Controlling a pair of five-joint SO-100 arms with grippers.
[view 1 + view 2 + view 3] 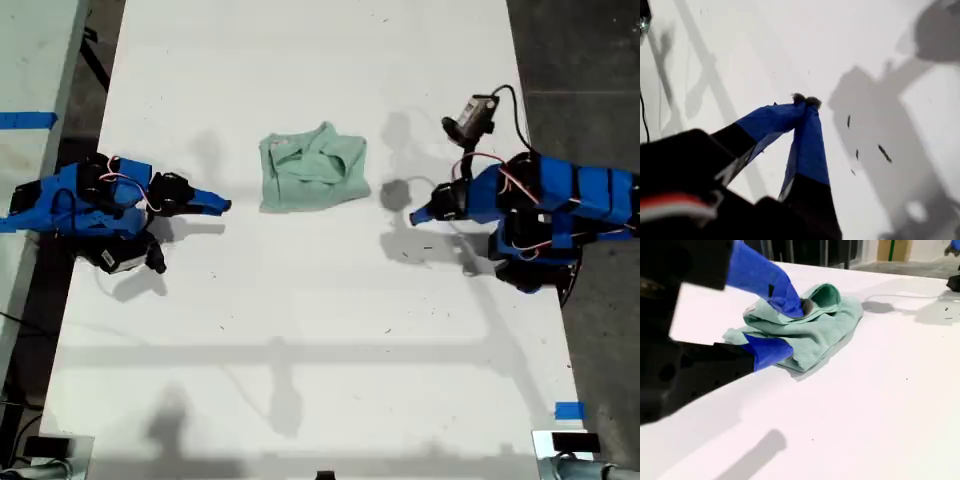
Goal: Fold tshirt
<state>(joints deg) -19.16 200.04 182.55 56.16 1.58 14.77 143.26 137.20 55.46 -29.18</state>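
Observation:
The tshirt [312, 172] is a pale mint-green cloth lying folded into a small bundle on the white table [320, 330], a little past the middle. My second gripper [215, 205] is on the blue arm at the exterior view's left. It points at the tshirt [830, 320] from a short gap away. My second gripper [795, 327] is open with nothing between its fingers. My first gripper [416, 216] is on the blue arm at the exterior view's right, also clear of the cloth. My first gripper [806, 101] is shut, tips together over bare table.
Small dark specks [405, 252] mark the table near my first gripper. A blue tape piece [568, 410] sits at the table's near corner on the exterior view's right. Another pale surface with blue tape [25, 120] borders the exterior view's left. Dark floor lies past the exterior view's right edge.

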